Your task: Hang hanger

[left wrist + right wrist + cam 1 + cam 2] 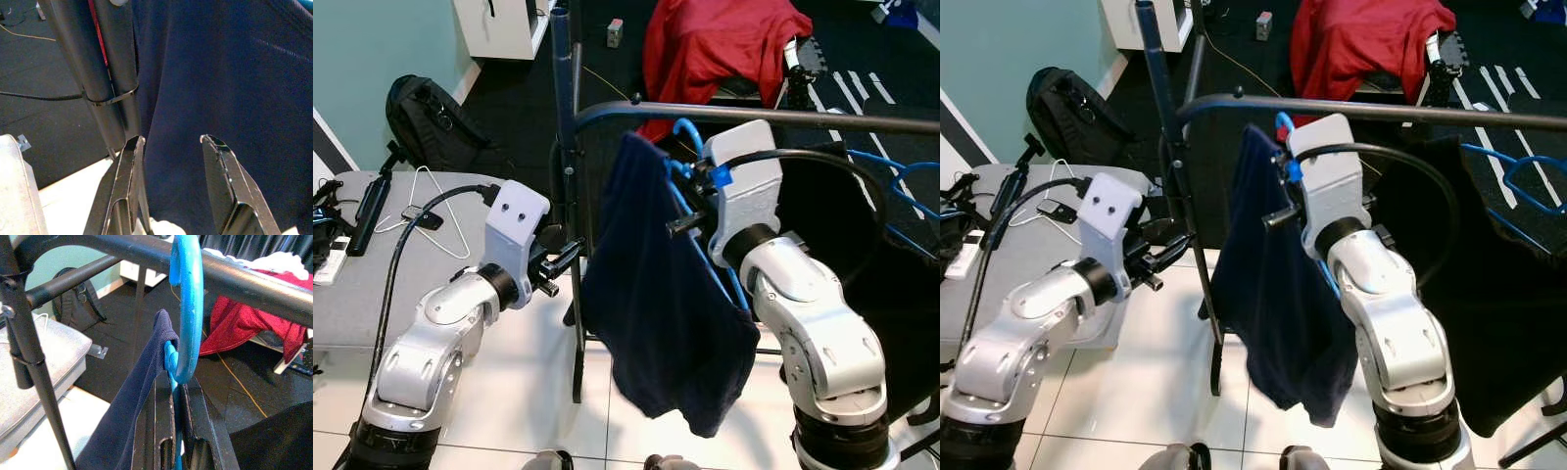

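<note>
Blue hanger [186, 318] hook against rail [254, 281]

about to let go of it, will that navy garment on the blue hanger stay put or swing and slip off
The navy garment looks floppy: it droops in loose folds, so a nudge would probably sway it. It bunches toward one end of the blue hanger, so it may slide on smooth plastic. The right gripper pinches the hanger; its hook sits at the rail.

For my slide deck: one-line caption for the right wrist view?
Right gripper holds blue plastic hanger with navy garment, hook at black metal rail.
</note>
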Controlling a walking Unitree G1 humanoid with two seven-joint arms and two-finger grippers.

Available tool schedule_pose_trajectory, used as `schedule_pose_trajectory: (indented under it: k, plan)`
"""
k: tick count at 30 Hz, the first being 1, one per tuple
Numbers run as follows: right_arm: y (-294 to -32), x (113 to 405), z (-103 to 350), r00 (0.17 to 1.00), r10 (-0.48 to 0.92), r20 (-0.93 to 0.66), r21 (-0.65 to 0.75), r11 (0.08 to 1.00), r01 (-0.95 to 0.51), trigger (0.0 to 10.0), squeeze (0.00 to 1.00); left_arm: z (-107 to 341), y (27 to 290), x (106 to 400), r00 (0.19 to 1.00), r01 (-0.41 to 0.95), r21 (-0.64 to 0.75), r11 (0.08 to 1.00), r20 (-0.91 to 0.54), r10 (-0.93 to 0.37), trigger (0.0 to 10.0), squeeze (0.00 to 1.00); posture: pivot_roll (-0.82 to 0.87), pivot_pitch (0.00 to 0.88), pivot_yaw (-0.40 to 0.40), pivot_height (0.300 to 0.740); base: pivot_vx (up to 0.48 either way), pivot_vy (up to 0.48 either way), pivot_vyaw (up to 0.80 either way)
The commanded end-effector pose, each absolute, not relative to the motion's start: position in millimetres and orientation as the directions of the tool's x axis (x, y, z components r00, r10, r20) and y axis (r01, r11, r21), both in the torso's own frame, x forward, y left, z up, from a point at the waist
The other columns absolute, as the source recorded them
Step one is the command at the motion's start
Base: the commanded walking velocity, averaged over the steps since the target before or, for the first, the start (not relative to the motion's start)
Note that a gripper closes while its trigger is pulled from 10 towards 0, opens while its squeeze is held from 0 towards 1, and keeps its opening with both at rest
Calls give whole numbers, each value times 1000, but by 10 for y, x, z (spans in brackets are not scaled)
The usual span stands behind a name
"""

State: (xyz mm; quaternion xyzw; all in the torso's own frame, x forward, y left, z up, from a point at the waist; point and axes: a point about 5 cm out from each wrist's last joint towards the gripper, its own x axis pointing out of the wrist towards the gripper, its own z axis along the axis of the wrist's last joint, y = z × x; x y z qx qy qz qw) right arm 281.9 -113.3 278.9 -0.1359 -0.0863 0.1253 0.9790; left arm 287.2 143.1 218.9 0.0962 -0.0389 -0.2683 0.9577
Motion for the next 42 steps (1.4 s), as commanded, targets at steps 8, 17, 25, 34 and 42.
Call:
schedule_pose_trajectory:
  k: [8,17,25,34,42]
  plan:
    - [-1153,2801,2555,959,273,73,-182,949,-256,0,0,2110,1443,2830,860,501,193,844,-3,-510,10000,0,-50,258,0,740,0,0,0]
    - [-1477,3047,1754,985,175,-6,-59,983,-175,8824,0,1522,2002,2903,994,70,63,996,-89,-64,10000,0,-32,219,-28,740,0,0,0]
    - [-1713,3091,1593,998,51,30,-131,990,-47,10000,0,1430,2220,2875,993,-111,-5,994,-32,110,10000,0,-23,189,-30,740,0,0,0]
    - [-1639,3127,1653,986,121,118,-109,988,-108,10000,0,1520,2112,2848,995,-86,-28,996,43,87,10000,0,-20,136,-51,740,0,0,0]
    - [-1629,3189,1628,981,113,159,-61,993,-105,10000,0,1559,2009,2930,996,-28,-40,999,80,31,10000,0,-27,131,-53,740,0,0,0]
